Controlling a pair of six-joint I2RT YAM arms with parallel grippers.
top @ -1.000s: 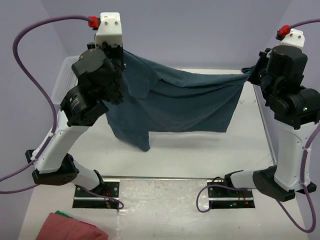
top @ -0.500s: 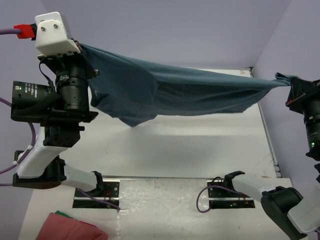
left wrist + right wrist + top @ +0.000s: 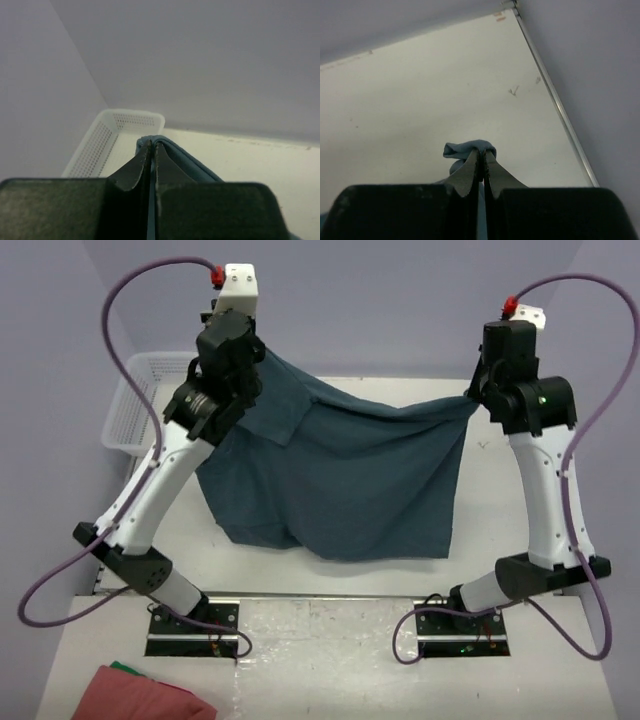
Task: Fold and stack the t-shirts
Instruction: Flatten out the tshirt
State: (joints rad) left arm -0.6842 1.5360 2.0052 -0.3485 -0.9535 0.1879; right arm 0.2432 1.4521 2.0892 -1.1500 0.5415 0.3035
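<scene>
A dark teal t-shirt (image 3: 340, 480) hangs spread between my two grippers over the middle of the white table (image 3: 500, 510), its lower hem near the table's front. My left gripper (image 3: 252, 348) is shut on its upper left corner; in the left wrist view the cloth (image 3: 180, 160) wraps round the closed fingertips (image 3: 152, 145). My right gripper (image 3: 474, 392) is shut on the upper right corner; in the right wrist view a bunched bit of cloth (image 3: 465, 149) pokes out above the closed gripper (image 3: 482, 154). A folded red shirt (image 3: 140, 695) lies at the bottom left.
A white mesh basket (image 3: 135, 400) stands at the table's far left, also in the left wrist view (image 3: 107, 142). Purple walls close in the back and sides. The arm bases (image 3: 195, 620) sit on a plate at the near edge.
Both arms have swung back inward and down from a wide, taut stretch. The shirt now hangs slack and lower, draping toward the table.
</scene>
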